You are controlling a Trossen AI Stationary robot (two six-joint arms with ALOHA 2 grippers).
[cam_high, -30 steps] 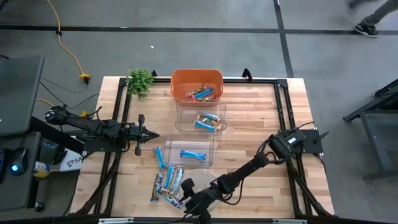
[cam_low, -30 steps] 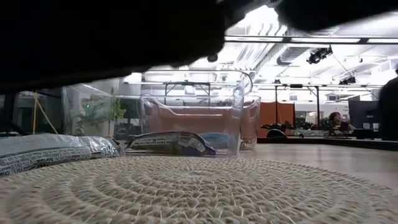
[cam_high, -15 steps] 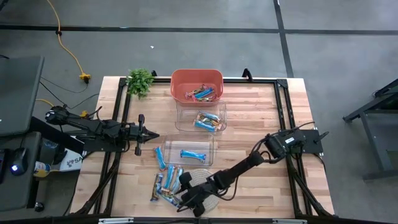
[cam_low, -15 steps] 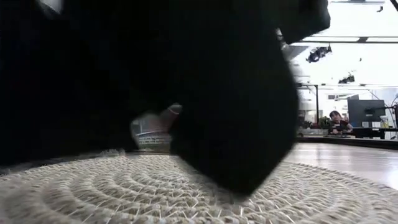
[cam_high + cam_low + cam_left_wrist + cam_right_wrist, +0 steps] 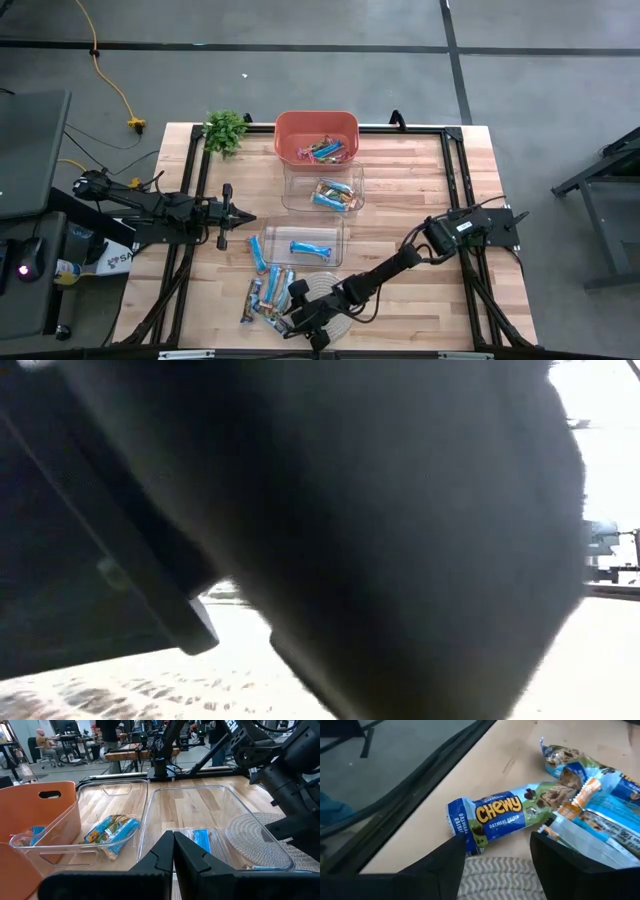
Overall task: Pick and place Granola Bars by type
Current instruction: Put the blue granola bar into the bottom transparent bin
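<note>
R gripper (image 5: 497, 852) low over coaster (image 5: 495, 875) edge at loose granola bars (image 5: 268, 297) (near table front), jaws spread, straddling blue Chewy bar (image 5: 495, 815), not touching. L gripper (image 5: 173, 851) pressed together, parked by clear trays (image 5: 220, 800).

left gripper (image 5: 248, 218): closed, arm extended level | right gripper (image 5: 296, 318): fingers apart, arm stretched low

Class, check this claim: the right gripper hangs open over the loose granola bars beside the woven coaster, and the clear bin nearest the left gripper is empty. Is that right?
Not quite. The clear bin is not empty: it holds one blue granola bar, as the high view shows. The rest stands: the right gripper hangs open over the loose granola bars beside the woven coaster.
</note>
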